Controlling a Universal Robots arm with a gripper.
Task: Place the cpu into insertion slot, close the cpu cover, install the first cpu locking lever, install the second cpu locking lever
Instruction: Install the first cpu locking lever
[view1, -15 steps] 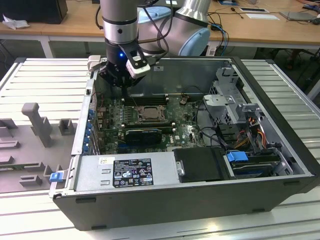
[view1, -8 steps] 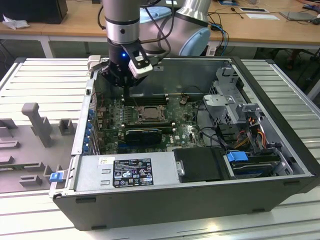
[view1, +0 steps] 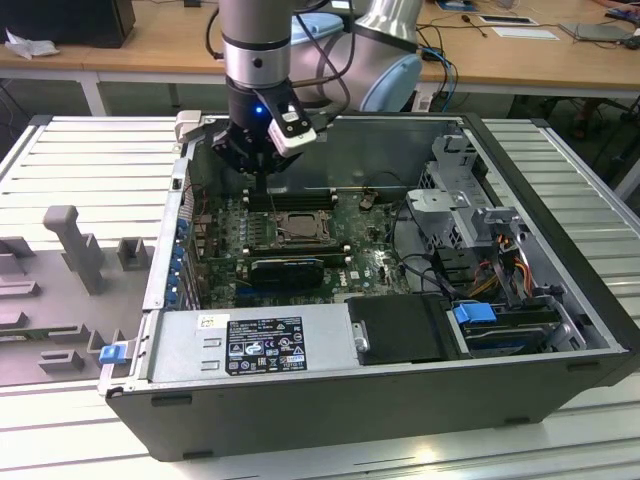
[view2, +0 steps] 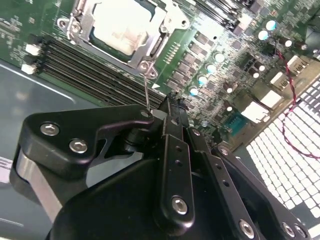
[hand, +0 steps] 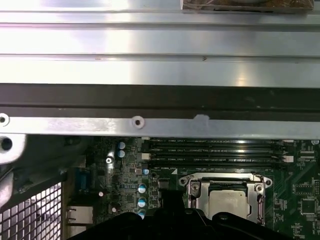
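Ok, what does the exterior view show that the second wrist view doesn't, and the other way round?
Exterior view: the whole open computer case, the black drive box, a labelled silver box and the ribbed table. Second wrist view: a thin metal lever running from the insertion slot corner toward the end effector, plus a pale perforated grille. Both: the cpu seated in the insertion slot, with long memory slots beside it.

A: Silver-grey tubular arm (view1: 255, 40), pale blue joint cap (view1: 400, 80), black cables (view1: 212, 35) looped alongside.
B: At the wrist?
A: Black collar (view1: 250, 100) with blue lamp (view1: 258, 110); white box (view1: 296, 130) clipped on.
B: And the gripper (view2: 167, 105)?
A: Matte black linkage bars, rounded ends, silver socket-head screws (view2: 50, 129).
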